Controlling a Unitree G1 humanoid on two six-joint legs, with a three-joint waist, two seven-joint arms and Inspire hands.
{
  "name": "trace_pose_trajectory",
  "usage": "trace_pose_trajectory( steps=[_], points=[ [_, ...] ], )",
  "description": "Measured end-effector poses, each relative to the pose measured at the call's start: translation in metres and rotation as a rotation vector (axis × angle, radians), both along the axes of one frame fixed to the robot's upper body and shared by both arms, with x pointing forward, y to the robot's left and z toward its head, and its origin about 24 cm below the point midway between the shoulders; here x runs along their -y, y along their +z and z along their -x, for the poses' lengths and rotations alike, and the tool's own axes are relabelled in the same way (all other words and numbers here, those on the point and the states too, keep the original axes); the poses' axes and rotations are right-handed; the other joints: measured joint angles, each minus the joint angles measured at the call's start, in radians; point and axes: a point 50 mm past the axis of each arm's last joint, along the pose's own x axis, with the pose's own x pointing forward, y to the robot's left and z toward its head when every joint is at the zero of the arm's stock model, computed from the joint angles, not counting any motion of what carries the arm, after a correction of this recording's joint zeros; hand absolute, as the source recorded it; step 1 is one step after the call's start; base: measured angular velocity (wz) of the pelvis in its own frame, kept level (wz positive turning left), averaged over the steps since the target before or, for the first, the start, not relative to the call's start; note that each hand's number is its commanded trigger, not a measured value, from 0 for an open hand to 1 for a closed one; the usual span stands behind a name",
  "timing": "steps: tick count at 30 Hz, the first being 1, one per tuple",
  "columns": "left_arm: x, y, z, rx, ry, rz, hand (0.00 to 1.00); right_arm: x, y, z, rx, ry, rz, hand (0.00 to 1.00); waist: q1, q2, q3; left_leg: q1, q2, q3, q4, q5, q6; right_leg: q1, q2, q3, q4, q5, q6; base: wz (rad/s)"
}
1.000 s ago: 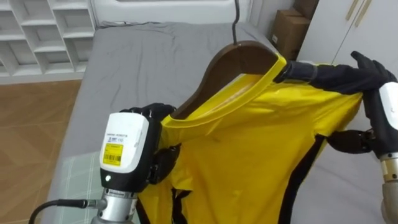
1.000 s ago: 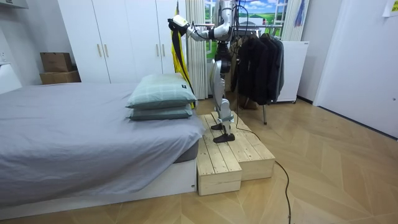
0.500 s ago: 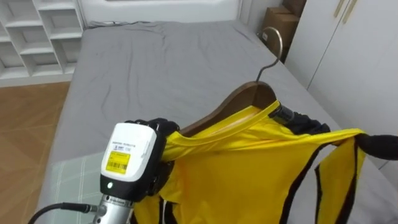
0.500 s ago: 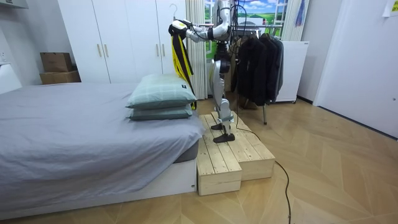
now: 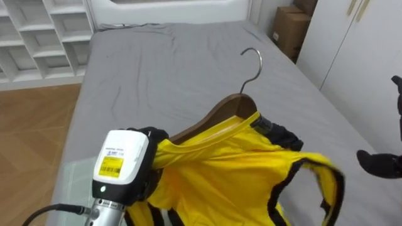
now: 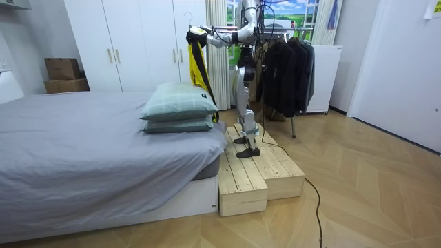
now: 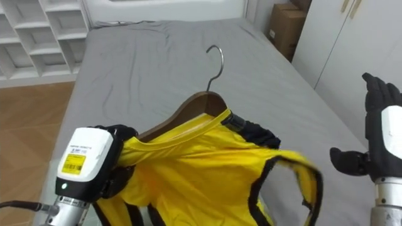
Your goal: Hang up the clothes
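Above the grey bed (image 5: 157, 69), the left robot hand (image 5: 149, 139) is clamped on one end of a brown wooden hanger with a metal hook (image 5: 217, 113), which carries a yellow black-trimmed shirt (image 5: 232, 176). The right robot hand (image 7: 380, 119) is off to the right, clear of the shirt, fingers straight and spread.

Raised left hand (image 7: 113, 179) grips tight, right hand (image 7: 382, 122) spread open.

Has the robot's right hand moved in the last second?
Yes. The right hand has let go of the yellow shirt and drawn off rightward and downward, away from the cardboard box; it is now open.
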Motion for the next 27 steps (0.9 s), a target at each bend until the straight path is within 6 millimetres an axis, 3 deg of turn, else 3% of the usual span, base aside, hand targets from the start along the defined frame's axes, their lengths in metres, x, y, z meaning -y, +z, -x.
trace_pose_trajectory(
  steps=[10, 27],
  points=[
    [-0.011, -0.001, -0.002, -0.005, 0.054, -0.01, 1.0, -0.005, 0.0, -0.002, -0.005, 0.021, 0.009, 0.0, 0.005, -0.002, 0.0013, -0.001, -0.001, -0.001, 0.005, 0.0, 0.0, 0.001, -0.002, 0.0, 0.002, 0.0, 0.0, 0.0],
    [-0.009, 0.001, -0.004, 0.0, 0.049, -0.007, 1.0, -0.048, -0.01, -0.022, -0.138, 0.236, 0.008, 0.0, 0.032, -0.013, 0.0054, -0.026, -0.001, -0.012, 0.003, 0.0, 0.0, -0.013, -0.001, -0.011, -0.001, 0.0, 0.0, 0.02]
  ],
)
